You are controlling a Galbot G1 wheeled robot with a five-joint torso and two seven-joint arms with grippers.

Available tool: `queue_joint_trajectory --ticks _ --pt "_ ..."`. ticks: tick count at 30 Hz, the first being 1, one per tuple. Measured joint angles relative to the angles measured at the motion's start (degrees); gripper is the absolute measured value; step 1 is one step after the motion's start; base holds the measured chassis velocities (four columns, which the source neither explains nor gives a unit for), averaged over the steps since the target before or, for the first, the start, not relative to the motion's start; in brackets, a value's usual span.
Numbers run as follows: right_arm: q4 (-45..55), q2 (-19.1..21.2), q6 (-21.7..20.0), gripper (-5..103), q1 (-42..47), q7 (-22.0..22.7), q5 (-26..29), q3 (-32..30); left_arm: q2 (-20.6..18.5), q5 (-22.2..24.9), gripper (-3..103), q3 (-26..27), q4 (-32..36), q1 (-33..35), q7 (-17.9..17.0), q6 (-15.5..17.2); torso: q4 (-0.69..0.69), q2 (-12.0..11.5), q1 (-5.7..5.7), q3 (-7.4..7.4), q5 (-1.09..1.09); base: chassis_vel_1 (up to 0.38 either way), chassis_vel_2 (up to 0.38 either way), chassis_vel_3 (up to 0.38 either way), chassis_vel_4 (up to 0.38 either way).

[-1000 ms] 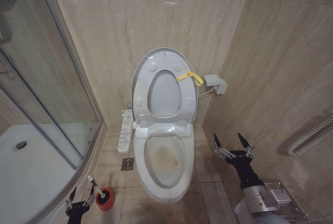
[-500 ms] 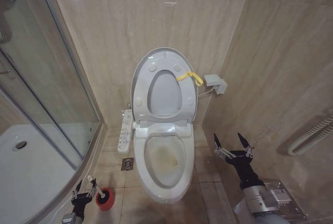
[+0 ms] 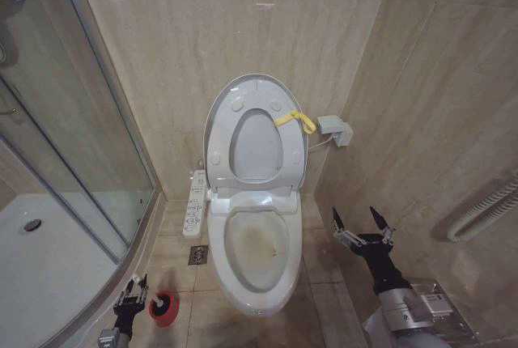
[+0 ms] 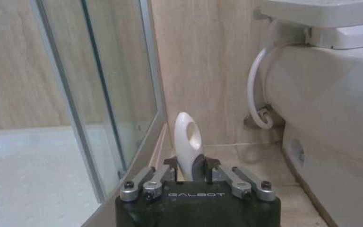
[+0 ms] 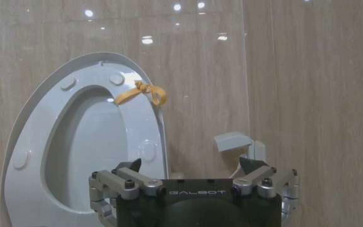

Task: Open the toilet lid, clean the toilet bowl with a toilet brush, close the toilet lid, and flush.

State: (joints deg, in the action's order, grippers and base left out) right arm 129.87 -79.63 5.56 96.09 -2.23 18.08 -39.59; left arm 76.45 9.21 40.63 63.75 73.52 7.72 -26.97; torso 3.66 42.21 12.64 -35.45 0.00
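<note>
The toilet lid [image 3: 257,89] stood raised against the wall. The left hand [image 3: 133,293] was closing on the toilet brush [image 4: 187,140] handle, its red holder [image 3: 163,308] on the floor beside the toilet bowl [image 3: 257,244]. The right hand [image 3: 362,225] hung released near the right wall.

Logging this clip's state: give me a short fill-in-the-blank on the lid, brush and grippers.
1. The toilet lid stands ____ against the wall.
2. The left gripper is closing on the ____ handle.
3. The toilet bowl has a ____ stain inside.
4. The right gripper hangs with fingers ____.

Missing: raised; toilet brush; yellowish-brown; open
</note>
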Motion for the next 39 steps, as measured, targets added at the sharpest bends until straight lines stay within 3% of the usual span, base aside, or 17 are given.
queue_joint_trajectory --ticks 1,12,21,30,39 --pt "0.0 0.0 0.0 100 0.0 0.0 0.0 0.0 0.1 0.0 24 0.1 0.0 0.1 0.3 -0.3 0.01 0.0 0.0 0.0 -0.01 0.0 0.0 0.0 0.0" --pt "0.0 0.0 0.0 100 0.0 0.0 0.0 0.0 0.4 0.6 22 1.0 -0.4 1.0 1.0 -2.2 0.0 0.0 0.0 0.0 0.0 0.0 0.0 0.0 0.0" --pt "0.0 0.0 0.0 100 0.0 0.0 0.0 0.0 1.1 8.2 22 0.7 0.5 1.7 2.5 -2.8 0.0 0.0 0.0 0.0 0.0 0.0 0.0 0.0 0.0" --pt "0.0 0.0 0.0 100 0.0 0.0 0.0 0.0 1.8 11.2 22 0.5 1.6 2.4 3.5 -2.9 0.0 0.0 0.0 0.0 0.01 0.0 0.0 0.0 0.0" --pt "0.0 0.0 0.0 100 0.0 0.0 0.0 0.0 2.7 12.0 22 0.9 8.0 6.0 3.1 -1.3 0.01 0.0 0.0 0.0 0.01 0.0 0.0 0.0 0.0"
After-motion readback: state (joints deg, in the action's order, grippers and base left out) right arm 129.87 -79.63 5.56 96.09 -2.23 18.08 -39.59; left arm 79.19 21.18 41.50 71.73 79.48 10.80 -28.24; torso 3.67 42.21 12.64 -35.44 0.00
